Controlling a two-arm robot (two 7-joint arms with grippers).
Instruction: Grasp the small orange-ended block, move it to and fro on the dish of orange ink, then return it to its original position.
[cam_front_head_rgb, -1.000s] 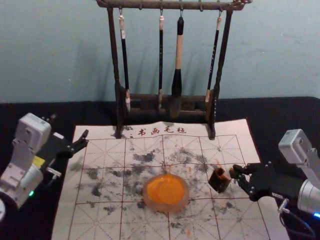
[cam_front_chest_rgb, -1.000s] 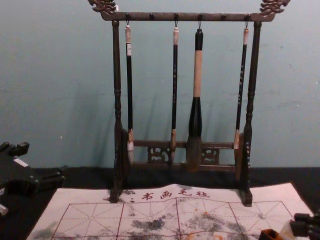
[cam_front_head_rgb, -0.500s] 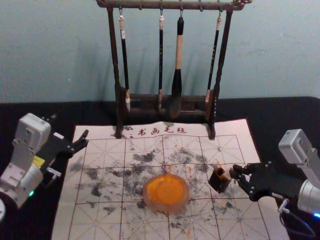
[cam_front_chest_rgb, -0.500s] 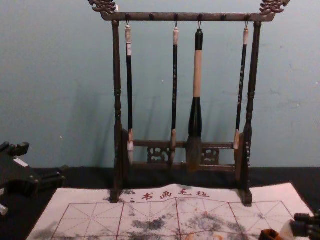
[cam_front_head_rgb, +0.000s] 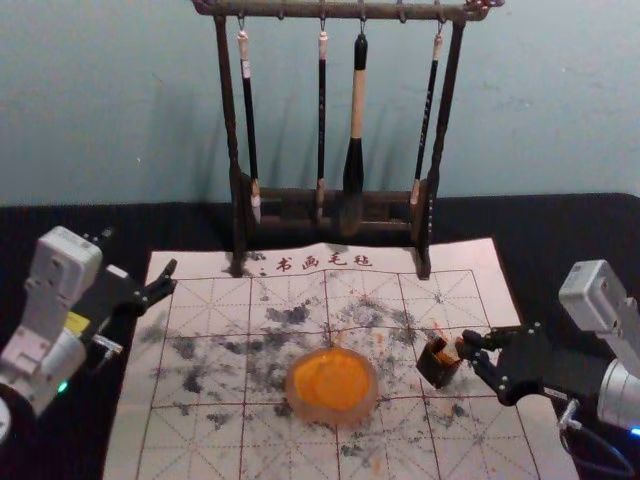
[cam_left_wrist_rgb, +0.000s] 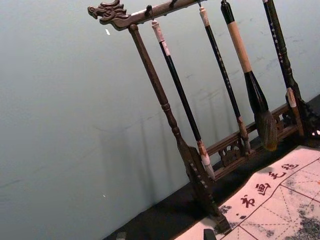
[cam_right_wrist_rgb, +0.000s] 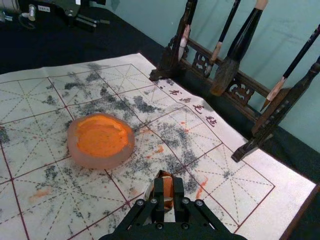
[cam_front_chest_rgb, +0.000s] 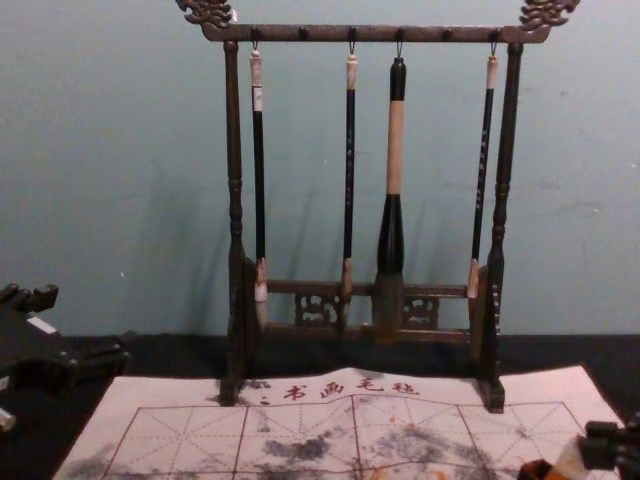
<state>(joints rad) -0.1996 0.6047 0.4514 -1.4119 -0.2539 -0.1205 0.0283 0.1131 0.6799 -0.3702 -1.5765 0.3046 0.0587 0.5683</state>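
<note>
Block (cam_right_wrist_rgb: 168, 188): I have it gripped in the right pincer (cam_front_head_rgb: 466, 346), just beside the dark box (cam_front_head_rgb: 436, 367); the fingers hide part of its sides.
Dark box: its inside is hard to make out, I cannot tell if the block touches it; chest view cuts its bottom.
Dish (cam_front_head_rgb: 301, 408): round, with orange ink (cam_front_head_rgb: 333, 378) inside.
Left pincer (cam_front_head_rgb: 140, 254): parked at left, fingers apart.

Small block (cam_right_wrist_rgb: 168, 189) partly hidden behind right end effector (cam_front_head_rgb: 468, 343), brush rack (cam_front_head_rgb: 340, 10) cropped at head view's top.
</note>
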